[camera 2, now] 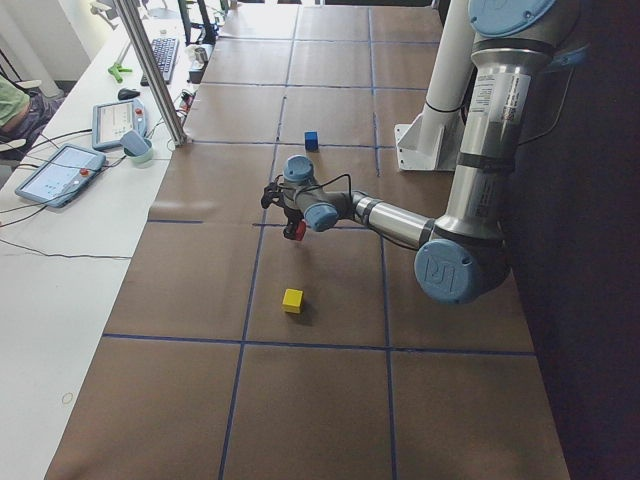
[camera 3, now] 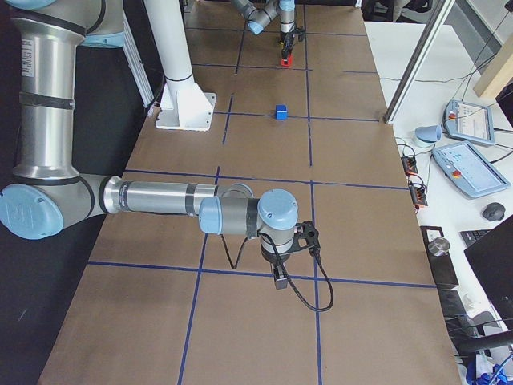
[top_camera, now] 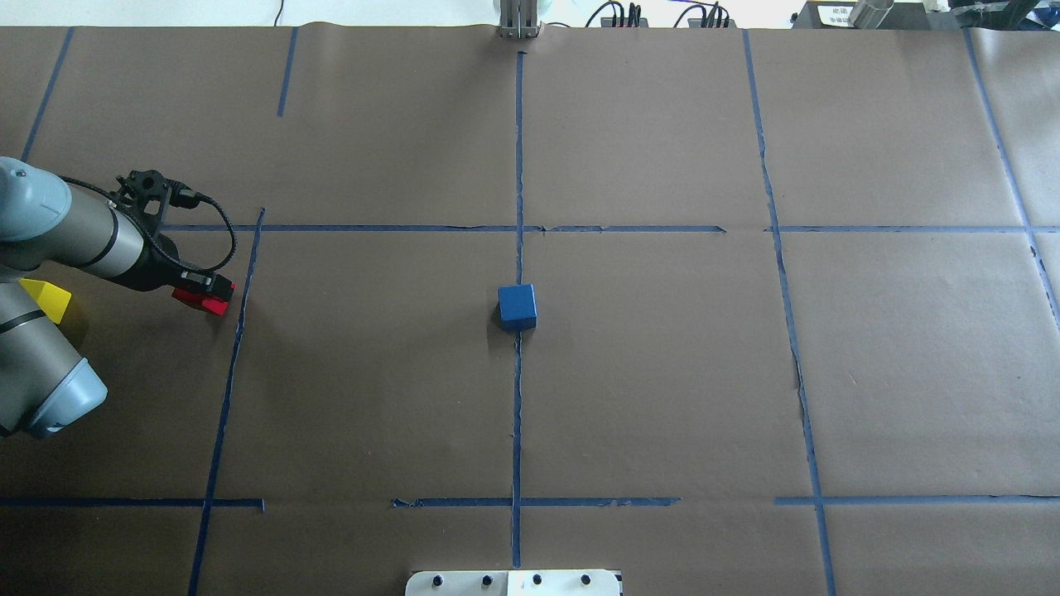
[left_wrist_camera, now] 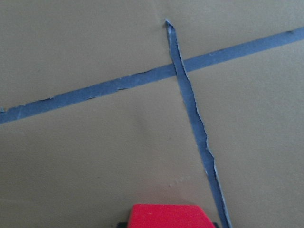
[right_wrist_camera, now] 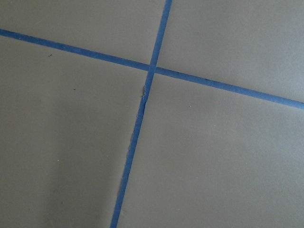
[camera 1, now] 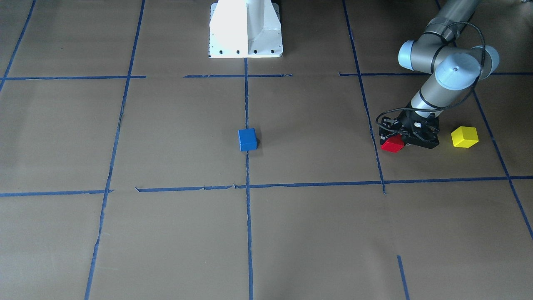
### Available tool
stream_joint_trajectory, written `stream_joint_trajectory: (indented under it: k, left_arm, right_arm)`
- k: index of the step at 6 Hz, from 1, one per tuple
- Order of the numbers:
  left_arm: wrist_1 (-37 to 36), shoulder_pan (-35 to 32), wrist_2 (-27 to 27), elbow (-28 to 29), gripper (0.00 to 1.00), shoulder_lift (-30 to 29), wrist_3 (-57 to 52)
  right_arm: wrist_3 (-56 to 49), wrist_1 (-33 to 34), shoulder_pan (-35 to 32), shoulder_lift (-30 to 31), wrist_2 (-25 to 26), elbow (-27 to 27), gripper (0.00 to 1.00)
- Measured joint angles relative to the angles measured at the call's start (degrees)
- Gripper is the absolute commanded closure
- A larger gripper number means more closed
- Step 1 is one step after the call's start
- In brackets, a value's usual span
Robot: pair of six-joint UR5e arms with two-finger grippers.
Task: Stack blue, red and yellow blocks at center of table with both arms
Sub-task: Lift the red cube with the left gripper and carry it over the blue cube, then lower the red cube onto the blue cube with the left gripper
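The left gripper (camera 1: 397,141) has its fingers closed on the red block (camera 1: 392,145). The block sits right between the tips, its bright face sticking out past the black fingers toward the middle of the table (camera 1: 166,125). In the left wrist view only the block's top edge shows, at the bottom centre, with a dark sliver of finger at each lower corner. A strip of blue tape (camera 1: 366,112) runs just beside it. Whether the block touches the paper or hangs a little above it cannot be told.

There are three blocks in all, one of each colour. The blue block (camera 1: 247,139) stands alone at the centre of the table, flat on the brown paper and against the middle tape line, well apart from both arms. The yellow block (camera 1: 464,137) lies on the paper just beside the left gripper, on the side away from the centre and apart from the red one.

All three are plain, solid-coloured cubes with crisp edges, and they look alike in size.

The right gripper (camera 3: 280,277) shows only in the right side view, pointing down over a tape line — from there it cannot be told whether its fingers are open or closed.
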State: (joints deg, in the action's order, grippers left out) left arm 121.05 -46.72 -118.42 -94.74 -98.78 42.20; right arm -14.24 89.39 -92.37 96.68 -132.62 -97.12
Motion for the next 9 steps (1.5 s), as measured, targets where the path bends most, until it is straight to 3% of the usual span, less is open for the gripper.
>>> stream_joint_trajectory:
  k: [2,4,5,7,9]
  left_arm:
    - [-9.7,0.3,0.2,-5.0,0.92,-4.1,3.8]
    - [-24.2,3.6,1.7,-5.2,0.92,-17.4,12.1]
    - [-28.3,7.0,4.4,-2.4,0.92,-25.0,18.0]
    - [-29.9,13.3,9.9,10.2,0.92,-39.9,27.8]
    - [-30.0,16.1,11.3,13.9,0.91,-43.5,31.2]
  right_arm:
    - [0.0,0.0,0.0,0.0,0.0,0.0,0.0]
    - [0.0,0.0,0.0,0.0,0.0,0.0,0.0]
    - [0.0,0.0,0.0,0.0,0.0,0.0,0.0]
    - [0.0,0.0,0.0,0.0,0.0,0.1,0.0]
    - [0.0,0.1,0.0,0.0,0.0,0.1,0.0]
